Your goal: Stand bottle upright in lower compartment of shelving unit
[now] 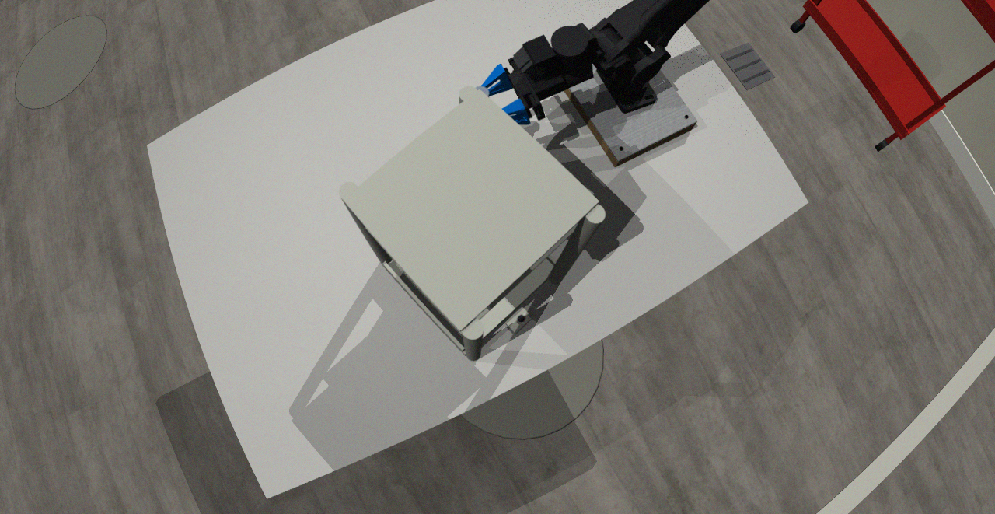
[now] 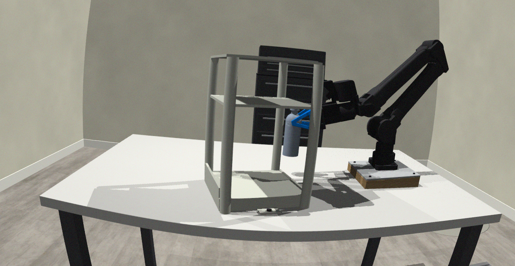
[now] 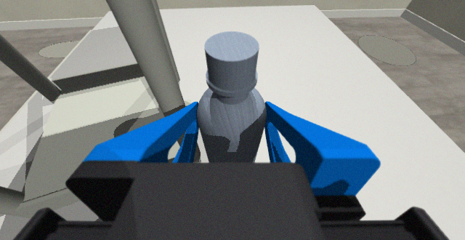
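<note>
My gripper (image 3: 231,108), with blue fingers, is shut on a grey-blue bottle (image 3: 231,98) just below its neck. The bottle (image 2: 291,133) hangs upright, cap up, well above the table. It is outside the grey shelving unit (image 2: 260,131), beside the unit's rear post on the arm's side and just under the level of the middle shelf (image 2: 260,101). From above, only the blue fingers (image 1: 506,96) show at the unit's far corner; the unit's top panel (image 1: 467,203) hides the bottle and the compartments. The lower compartment's floor (image 2: 257,186) lies below with a low lip around it.
The arm's base stands on a wooden block (image 2: 384,174) at the table's right. A small flat part (image 2: 268,211) lies on the table by the unit's near edge. A dark drawer cabinet (image 2: 288,95) stands behind the table. A red cart (image 1: 897,44) stands on the floor.
</note>
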`<state>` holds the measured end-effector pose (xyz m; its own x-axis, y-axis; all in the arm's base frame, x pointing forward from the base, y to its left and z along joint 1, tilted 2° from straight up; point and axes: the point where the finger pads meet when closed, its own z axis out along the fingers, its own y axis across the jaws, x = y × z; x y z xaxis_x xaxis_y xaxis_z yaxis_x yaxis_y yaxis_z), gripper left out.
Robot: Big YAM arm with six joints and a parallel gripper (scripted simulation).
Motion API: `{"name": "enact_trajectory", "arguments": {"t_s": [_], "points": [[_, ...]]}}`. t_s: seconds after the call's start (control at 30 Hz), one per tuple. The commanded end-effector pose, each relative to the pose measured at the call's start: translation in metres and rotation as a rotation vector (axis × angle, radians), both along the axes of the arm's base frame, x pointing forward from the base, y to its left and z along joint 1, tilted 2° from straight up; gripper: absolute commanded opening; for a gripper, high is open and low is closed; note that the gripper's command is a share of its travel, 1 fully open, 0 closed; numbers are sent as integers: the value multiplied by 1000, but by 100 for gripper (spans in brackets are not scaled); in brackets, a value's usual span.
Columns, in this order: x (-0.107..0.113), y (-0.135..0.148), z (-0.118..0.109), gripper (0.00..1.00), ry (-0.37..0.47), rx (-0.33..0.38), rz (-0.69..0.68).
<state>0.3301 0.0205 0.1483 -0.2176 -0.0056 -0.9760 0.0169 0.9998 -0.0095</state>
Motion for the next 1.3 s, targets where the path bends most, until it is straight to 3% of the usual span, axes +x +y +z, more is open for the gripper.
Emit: {"name": "enact_trajectory", "arguments": {"t_s": [0.0, 0.2, 1.27], "points": [[-13, 24, 0, 37, 0, 12, 57], [-23, 43, -3, 37, 5, 10, 100], [-19, 41, 5, 37, -17, 11, 90]]}}
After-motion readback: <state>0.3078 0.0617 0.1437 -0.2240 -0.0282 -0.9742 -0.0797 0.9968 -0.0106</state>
